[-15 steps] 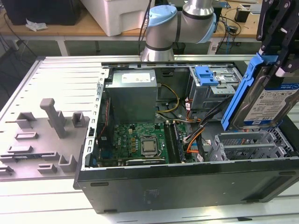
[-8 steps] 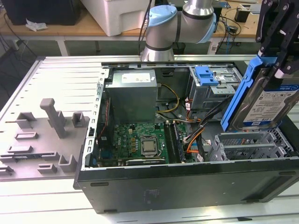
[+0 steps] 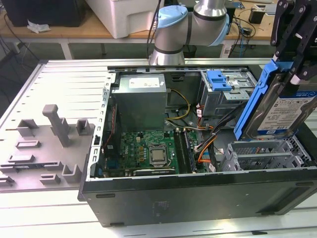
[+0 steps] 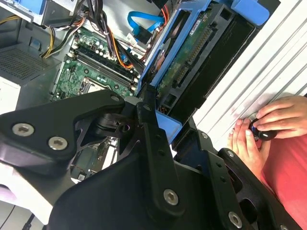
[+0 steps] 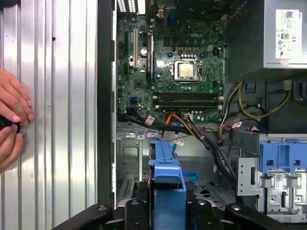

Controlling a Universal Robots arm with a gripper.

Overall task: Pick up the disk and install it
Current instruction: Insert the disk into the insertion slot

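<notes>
- The disk (image 3: 281,111) hangs tilted in the air at the exterior view's right, over the drive cage (image 3: 262,153) at that end of the open case (image 3: 198,193), and is not yet seated.
- The claw (image 3: 296,59) is clamped on the disk's upper end, one black finger reaching past the blue frame and bearing on the metal face.
- In the second wrist view the disk's underside (image 4: 192,62) shows a bare green circuit board and a connector row. Those parts look fragile, so the frame edges are the safer place to take hold.
- Judged by its metal body, the disk is stiff and fairly heavy for its size. The smooth plastic frame could slip if the hold is light, and knocks would likely harm it.
- In the first wrist view the frame (image 5: 167,187) points down into the cage area, near loose cables (image 5: 192,129) that could snag.
- The disk's face carries a white-and-blue label (image 3: 290,106), but its smaller print is too fine to make out.
- The grey power supply (image 3: 141,96) bears a white sticker (image 5: 291,26) with small print and marks, also not legible.
- A person's hands (image 4: 268,129) rest on the ribbed surface (image 3: 59,84) beside the case, around a small dark object.
</notes>
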